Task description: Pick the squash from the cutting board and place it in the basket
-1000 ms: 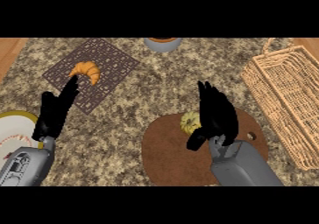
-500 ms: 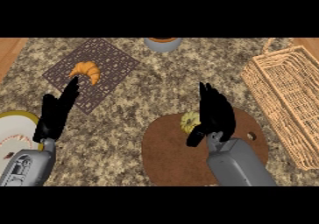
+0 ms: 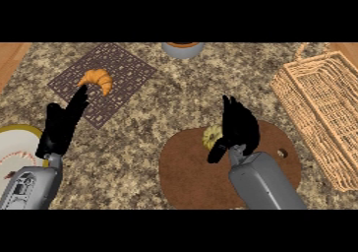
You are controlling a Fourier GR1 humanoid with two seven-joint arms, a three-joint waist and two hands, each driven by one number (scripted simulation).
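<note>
Head view, squash (image 3: pixel 211 136) on cutting board (image 3: pixel 189 172), right robot hand (image 3: pixel 236 129) open beside it

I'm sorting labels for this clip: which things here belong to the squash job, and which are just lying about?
Job:
squash, on the cutting board
basket, at the right
right hand, right beside the squash

Lying about:
croissant on a dark mat
plate at the left edge
bowl at the far edge
left hand, open, resting
</note>
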